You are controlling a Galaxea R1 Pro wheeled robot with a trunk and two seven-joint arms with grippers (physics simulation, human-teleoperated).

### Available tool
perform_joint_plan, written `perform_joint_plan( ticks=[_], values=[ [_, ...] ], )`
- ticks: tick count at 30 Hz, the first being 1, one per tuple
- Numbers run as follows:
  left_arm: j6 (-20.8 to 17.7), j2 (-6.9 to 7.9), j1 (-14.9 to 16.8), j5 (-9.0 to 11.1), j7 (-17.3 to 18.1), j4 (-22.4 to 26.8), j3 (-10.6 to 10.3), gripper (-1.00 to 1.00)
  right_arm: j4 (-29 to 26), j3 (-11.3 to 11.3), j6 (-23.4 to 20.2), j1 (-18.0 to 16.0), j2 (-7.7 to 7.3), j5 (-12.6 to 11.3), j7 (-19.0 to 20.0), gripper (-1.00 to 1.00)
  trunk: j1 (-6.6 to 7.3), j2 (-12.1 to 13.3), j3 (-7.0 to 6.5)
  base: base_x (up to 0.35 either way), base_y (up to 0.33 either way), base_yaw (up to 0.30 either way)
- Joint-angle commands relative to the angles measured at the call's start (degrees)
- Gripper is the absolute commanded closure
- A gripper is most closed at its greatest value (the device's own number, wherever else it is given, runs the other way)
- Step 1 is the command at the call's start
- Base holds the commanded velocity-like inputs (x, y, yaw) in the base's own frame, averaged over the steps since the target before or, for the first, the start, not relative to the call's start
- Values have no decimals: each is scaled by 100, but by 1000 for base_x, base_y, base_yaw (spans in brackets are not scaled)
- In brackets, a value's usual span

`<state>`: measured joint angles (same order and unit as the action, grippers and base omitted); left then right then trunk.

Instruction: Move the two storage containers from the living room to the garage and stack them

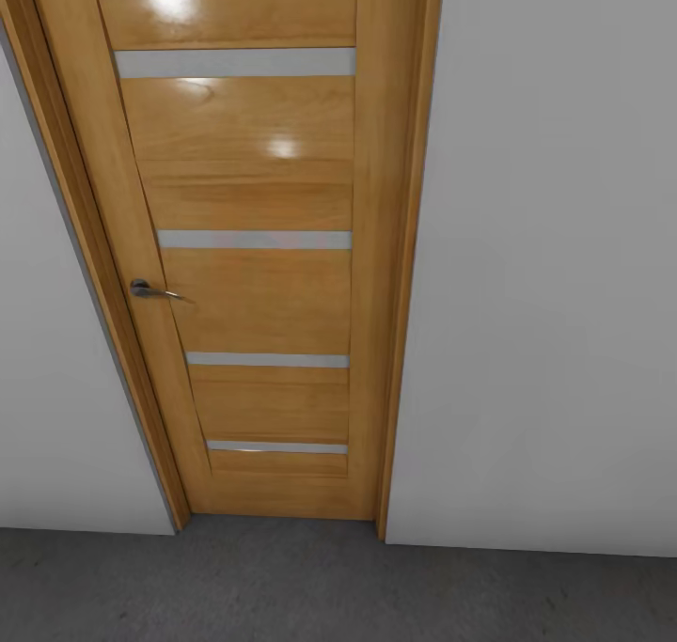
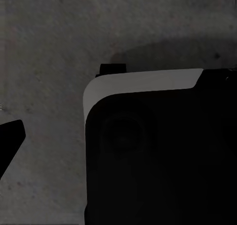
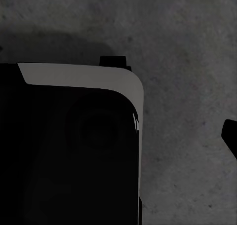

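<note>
A closed honey-coloured wooden door (image 1: 254,247) with grey horizontal strips and a metal lever handle (image 1: 150,289) meets the dark grey concrete floor (image 1: 282,586) — each gripper's opening cannot be told.

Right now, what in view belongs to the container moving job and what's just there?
Job things:
- grey concrete floor, as in the garage

Just there:
- wooden door, shut
- door handle
- pale wall
- robot's dark base
</note>
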<state>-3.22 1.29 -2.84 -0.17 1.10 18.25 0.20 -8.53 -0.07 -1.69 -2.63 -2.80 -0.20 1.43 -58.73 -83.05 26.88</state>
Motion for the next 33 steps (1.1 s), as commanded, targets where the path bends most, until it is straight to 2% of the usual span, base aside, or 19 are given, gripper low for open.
perform_joint_plan(
  ticks=[1, 6, 7, 11, 14, 15, 20, 22, 25, 27, 28, 30, 33],
  values=[
    [-27, 7, -6, -2, 14, 135, 1, -100, -8, 0, -17, 0, -1, -1, 15, -100, 0, -3, 5, 0, 0, 0],
    [-10, 74, -6, -1, 26, 1544, 13, -100, -8, 10, -16, 0, 0, 16, 15, -100, 0, -3, 5, 0, 0, 0],
    [-7, 87, -6, 2, 27, 2127, 14, -100, -8, 11, -16, 0, 0, 20, 15, -100, 0, -3, 5, 0, 0, 0],
    [-6, 100, -6, 6, 27, 3247, 2, -100, -10, 11, -16, -2, -1, 25, 15, -100, 0, -3, 5, 0, 0, 0],
    [-3, 106, -6, 16, 28, 4645, -8, -100, -18, 15, -16, -5, 0, 29, 15, -100, 0, -3, 5, 0, 0, 0],
    [-3, 107, -6, 18, 29, 4840, -9, -100, -20, 15, -16, -6, 2, 31, 15, -100, 0, -3, 5, 0, 0, 0],
    [64, 106, -6, 26, 29, 5521, -10, -100, -24, 16, -16, -8, 6, 35, 15, -100, 0, -3, 5, 0, 0, 0],
    [209, 102, -6, 33, 28, 5658, -11, -100, -24, 16, -16, -8, 6, 36, 15, -100, 0, -3, 5, 0, 0, 0],
    [667, 77, -6, 144, 15, 5908, -11, -100, -25, 12, -16, -9, 7, 37, 15, -100, 0, -3, 5, 0, 0, 0],
    [867, 67, -6, 299, 8, 6051, -11, -100, -25, 10, -16, -9, 7, 37, 15, -100, 0, -3, 5, 0, 0, 0],
    [1000, 63, -6, 543, 5, 6144, -11, -100, -25, 9, -16, -9, 7, 35, 15, -100, 0, -3, 5, 0, 0, 0],
    [1087, 57, -6, 828, 7, 6200, -11, -100, -26, 9, -16, -9, 7, 34, 15, -100, 0, -3, 5, 0, 0, 0],
    [1147, 52, -6, 1131, 10, 6261, -11, -100, -26, 8, -16, -9, 7, 31, 15, -100, 0, -3, 5, 0, 0, 0]
  ],
)
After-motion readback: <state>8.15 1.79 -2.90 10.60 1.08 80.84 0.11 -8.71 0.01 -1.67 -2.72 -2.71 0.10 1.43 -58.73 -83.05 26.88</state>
